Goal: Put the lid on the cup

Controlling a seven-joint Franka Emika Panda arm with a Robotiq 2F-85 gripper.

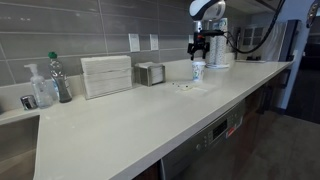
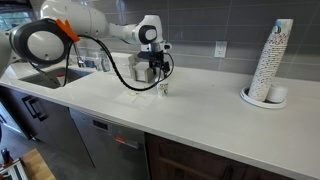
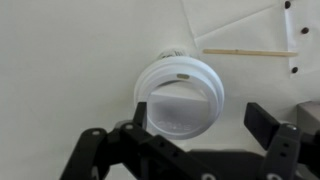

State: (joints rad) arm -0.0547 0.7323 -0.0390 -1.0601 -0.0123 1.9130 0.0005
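The white round lid (image 3: pixel 180 95) with a small sip hole lies over the mouth of the cup and hides almost all of it in the wrist view. The short white cup (image 1: pixel 198 72) stands on the white counter and also shows in an exterior view (image 2: pixel 163 88). My gripper (image 3: pixel 203 122) is open and hangs just above the lid, with one finger on each side and nothing between them. It shows above the cup in both exterior views (image 1: pixel 201 48) (image 2: pixel 158 70).
A thin wooden stick (image 3: pixel 250 52) and small dark scraps (image 3: pixel 293 70) lie beside the cup. A metal napkin box (image 1: pixel 150 73), a stack of white paper towels, bottles (image 1: pixel 60 78) and a sink (image 2: pixel 50 78) are nearby. A tall stack of white cups (image 2: pixel 270 62) stands farther along.
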